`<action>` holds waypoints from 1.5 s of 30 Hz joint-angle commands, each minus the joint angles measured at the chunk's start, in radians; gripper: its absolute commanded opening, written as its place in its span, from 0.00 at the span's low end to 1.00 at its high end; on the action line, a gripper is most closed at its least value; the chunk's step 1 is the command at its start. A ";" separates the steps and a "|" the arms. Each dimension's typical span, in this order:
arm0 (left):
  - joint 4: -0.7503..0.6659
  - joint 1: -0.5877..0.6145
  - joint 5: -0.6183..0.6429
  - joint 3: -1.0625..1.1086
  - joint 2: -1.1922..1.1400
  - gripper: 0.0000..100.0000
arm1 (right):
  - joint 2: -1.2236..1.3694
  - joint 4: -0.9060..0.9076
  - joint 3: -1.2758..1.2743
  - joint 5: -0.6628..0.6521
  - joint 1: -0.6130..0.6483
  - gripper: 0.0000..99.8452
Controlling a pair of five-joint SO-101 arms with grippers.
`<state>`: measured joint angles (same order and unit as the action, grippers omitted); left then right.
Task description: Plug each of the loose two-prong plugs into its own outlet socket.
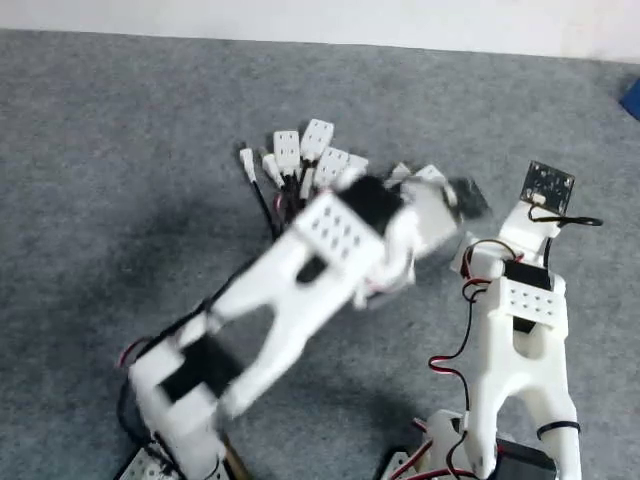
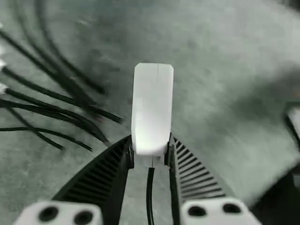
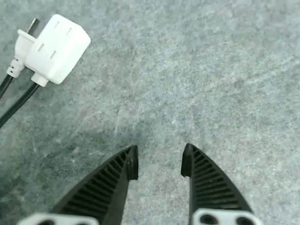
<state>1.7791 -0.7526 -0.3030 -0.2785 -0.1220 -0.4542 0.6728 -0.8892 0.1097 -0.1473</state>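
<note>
High view first: how many arms, and how many white connectors?

— Two arms. The left arm (image 1: 300, 265) stretches from the near left corner across the grey mat (image 1: 110, 150) to a bunch of white connectors (image 1: 318, 140) on black leads. The right arm (image 1: 525, 330) stands well apart at the right side. I count about eight white bodies in the bunch, but the left arm covers part of it, so the count is not sure.

What has the left gripper got?

— In the left wrist view, the left gripper (image 2: 150, 146) is clamped on one white connector (image 2: 152, 105), with a finger on each side of its rear end. One black cable (image 2: 150, 192) leaves that end and runs back between the fingers. Whether it is a plug or a socket I cannot tell. Several more black cables (image 2: 51, 101) lie on the mat beside it.

And the right one?

— The right gripper (image 3: 160, 157) hangs over the mat with its fingers apart. Away from it lies one white outlet socket (image 3: 61, 44) with four slots showing. One two-prong plug (image 3: 21, 42) lies just beside it, with a metal prong (image 3: 33, 24) pointing away. Two dark cords (image 3: 21, 101) lead off from the pair.
</note>
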 commanded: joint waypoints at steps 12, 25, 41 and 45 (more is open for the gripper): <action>-0.359 0.024 -0.117 0.584 0.203 0.00 | 0.265 -0.013 0.113 -0.014 -0.033 0.16; -0.632 0.255 -0.348 0.774 0.202 0.16 | 0.305 -0.013 0.128 -0.012 -0.041 0.16; -0.710 0.371 -0.419 0.776 0.203 0.33 | 0.302 -0.013 0.128 -0.012 -0.039 0.16; -0.710 0.306 -0.301 0.750 0.213 0.33 | 0.300 -0.013 0.125 -0.012 -0.039 0.16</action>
<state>1.0871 -0.4028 -0.6866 0.4994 0.0499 -0.1427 0.6697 -0.8017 0.1097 -0.1826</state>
